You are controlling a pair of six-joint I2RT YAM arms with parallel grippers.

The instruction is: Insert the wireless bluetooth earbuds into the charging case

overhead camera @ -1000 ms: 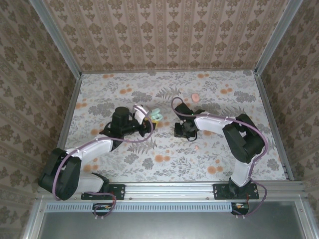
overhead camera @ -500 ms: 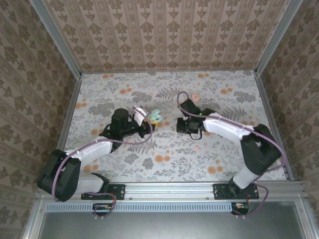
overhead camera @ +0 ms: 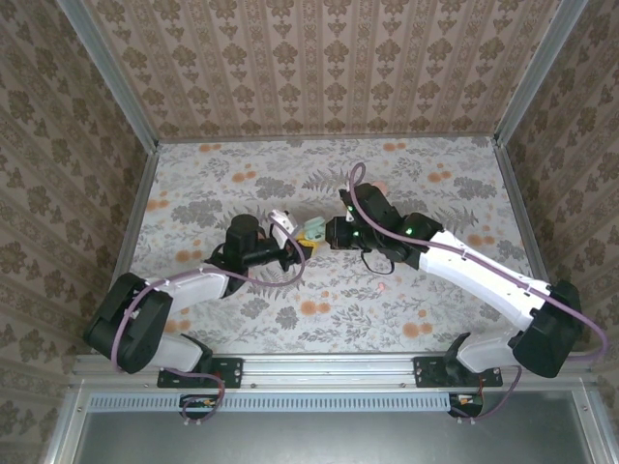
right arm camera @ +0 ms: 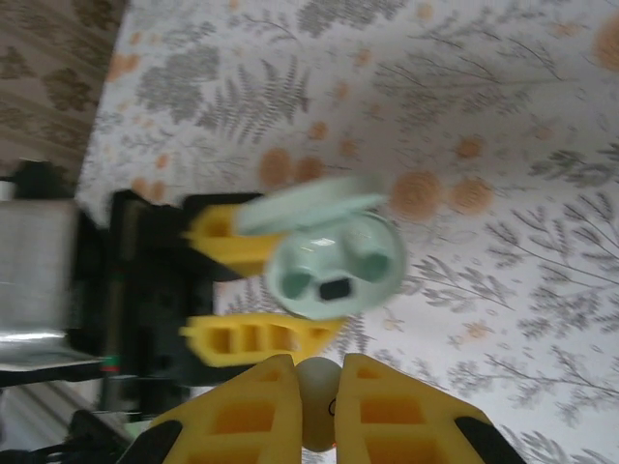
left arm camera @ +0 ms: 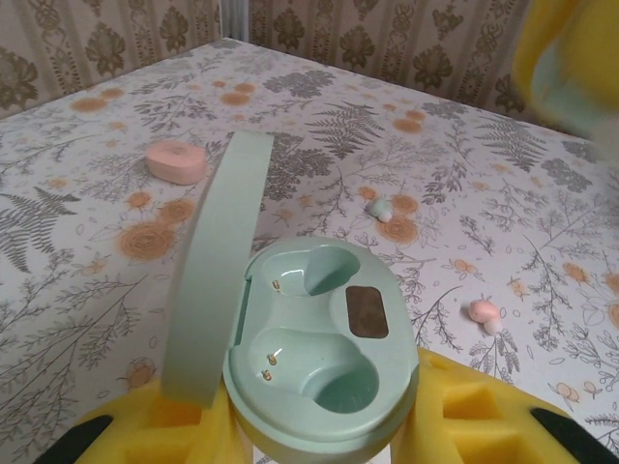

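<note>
You had the left gripper (left arm camera: pixel 321 423) clenched on the open charging case (left arm camera: pixel 319 353), low in the middle of the left wrist view. Both sockets (left arm camera: pixel 324 385) were bare and the lid (left arm camera: pixel 215 266) stood up along its left side. Your right gripper (right arm camera: pixel 317 375) was grasping a mint-white earbud (right arm camera: pixel 317 411) at the bottom edge of the right wrist view, just below the case and apart from it. The bud was small, rounded and pinched only at the fingertips, so I judged it could squirt free if you pressed it down crooked. You could not tell from these views how it was turned or which socket it suited. A wrong turn or the wrong socket would have left it perched on the rim instead of seated. The raised lid was the nearest obstacle: a finger brushing it could have swung it shut or levered the case round in the left grasp. The right wrist view was also blurred, which made fine alignment hard to trust. On the table (left arm camera: pixel 556 184) a pink earbud (left arm camera: pixel 482 311) lay at the right of the left wrist view, a second pale earbud (left arm camera: pixel 382 208) near the middle and a pink case (left arm camera: pixel 176 160) at the upper left. All three were well apart from the held case, and none stood in your way.
</note>
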